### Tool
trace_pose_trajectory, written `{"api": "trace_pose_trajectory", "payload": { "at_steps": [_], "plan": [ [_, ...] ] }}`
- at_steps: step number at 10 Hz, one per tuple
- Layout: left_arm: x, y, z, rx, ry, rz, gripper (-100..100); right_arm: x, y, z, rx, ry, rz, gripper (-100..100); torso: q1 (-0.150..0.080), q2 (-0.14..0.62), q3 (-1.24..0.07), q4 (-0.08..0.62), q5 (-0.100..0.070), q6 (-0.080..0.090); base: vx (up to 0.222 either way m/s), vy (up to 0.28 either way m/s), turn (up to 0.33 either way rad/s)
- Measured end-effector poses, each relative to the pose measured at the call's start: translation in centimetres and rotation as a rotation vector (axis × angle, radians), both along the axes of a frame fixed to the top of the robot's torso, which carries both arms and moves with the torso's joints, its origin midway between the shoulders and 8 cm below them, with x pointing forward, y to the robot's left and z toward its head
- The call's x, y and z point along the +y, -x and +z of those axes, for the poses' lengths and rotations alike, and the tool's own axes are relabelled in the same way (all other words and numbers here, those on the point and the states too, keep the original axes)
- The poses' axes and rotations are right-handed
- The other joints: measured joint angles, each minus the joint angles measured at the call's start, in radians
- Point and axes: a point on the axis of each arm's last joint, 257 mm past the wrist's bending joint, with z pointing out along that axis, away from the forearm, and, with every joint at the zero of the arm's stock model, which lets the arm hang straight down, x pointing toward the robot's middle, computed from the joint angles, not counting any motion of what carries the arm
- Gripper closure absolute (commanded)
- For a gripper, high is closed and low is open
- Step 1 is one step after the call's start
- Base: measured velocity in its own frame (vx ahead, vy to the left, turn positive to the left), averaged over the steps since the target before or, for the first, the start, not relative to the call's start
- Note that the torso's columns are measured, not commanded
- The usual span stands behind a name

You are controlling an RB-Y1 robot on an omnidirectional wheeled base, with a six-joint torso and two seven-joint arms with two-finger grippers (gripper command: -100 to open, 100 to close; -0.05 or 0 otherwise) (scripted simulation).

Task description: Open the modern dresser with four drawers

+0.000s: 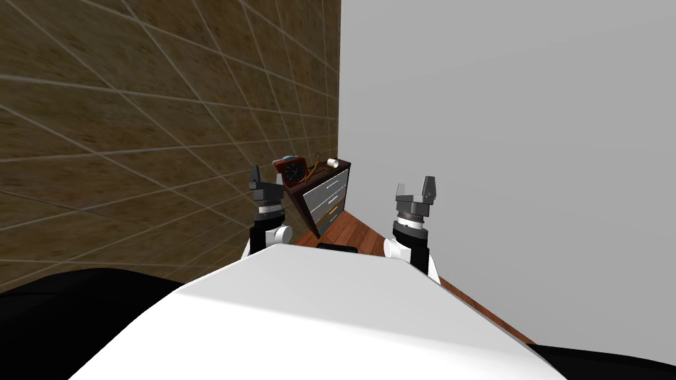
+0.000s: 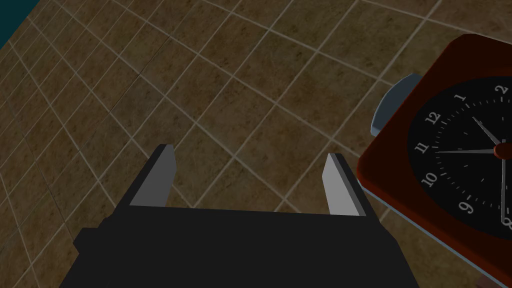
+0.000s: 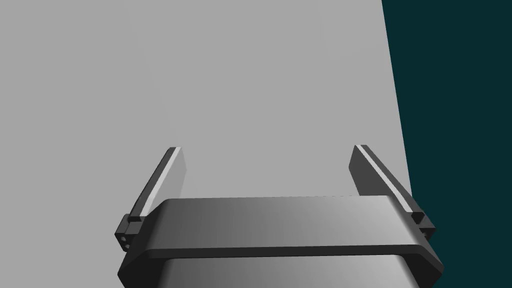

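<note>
The dresser [image 1: 328, 196] stood in the room's corner, beyond both grippers and touching neither. The left gripper [image 2: 250, 160] had its fingers spread wide, just beside the red clock [image 2: 450, 165] on the dresser's top. The right gripper [image 1: 414, 188] was also spread, well apart from the dresser.

Brown tiled wall [image 1: 132, 99], grey wall [image 1: 515, 132], wooden floor [image 1: 346, 232]

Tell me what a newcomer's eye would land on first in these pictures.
The dark dresser with grey drawer fronts draws the eye, standing ahead in the corner where the brown tiled wall meets the plain grey wall, drawers shut. On its top a red-framed clock with a black face shows large in the left wrist view, beside the open left gripper. The right gripper is open too, facing the grey wall.
</note>
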Motion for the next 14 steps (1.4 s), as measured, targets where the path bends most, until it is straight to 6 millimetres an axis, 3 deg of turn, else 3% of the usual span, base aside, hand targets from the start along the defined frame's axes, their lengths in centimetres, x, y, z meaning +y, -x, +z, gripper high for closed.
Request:
{"api": "trace_pose_trajectory", "payload": {
  "at_steps": [2,9,10,11,14],
  "plan": [
    [0.0,0.0,0.0,0.0,0.0,0.0,0,0.0,0.0,0.0,0.0,0.0,0.0,0,0.0,0.104,-0.209,0.105,0.0,0.0,0.0,0.0,0.0],
    [0.0,0.0,0.0,0.0,0.0,0.0,0,0.0,0.0,0.0,0.0,0.0,0.0,0,0.0,0.618,-1.234,0.617,0.0,0.0,0.0,0.0,0.0],
    [0.0,0.0,0.0,0.0,0.0,0.0,-100,0.0,0.0,0.0,0.0,0.0,0.0,0,0.0,0.691,-1.382,0.691,0.0,0.0,0.011,-0.001,-0.019],
    [-0.3,-0.2,0.0,0.008,-0.021,-0.012,-100,0.0,0.0,0.0,0.0,0.0,0.0,0,0.0,0.725,-1.451,0.724,0.0,0.0,0.014,-0.003,-0.024],
    [-1.4,-1.3,-0.8,0.046,-0.094,-0.055,-100,0.0,0.0,0.0,0.0,0.0,0.0,0,0.0,0.737,-1.476,0.737,0.0,0.0,0.021,-0.004,-0.03]
  ]
}}
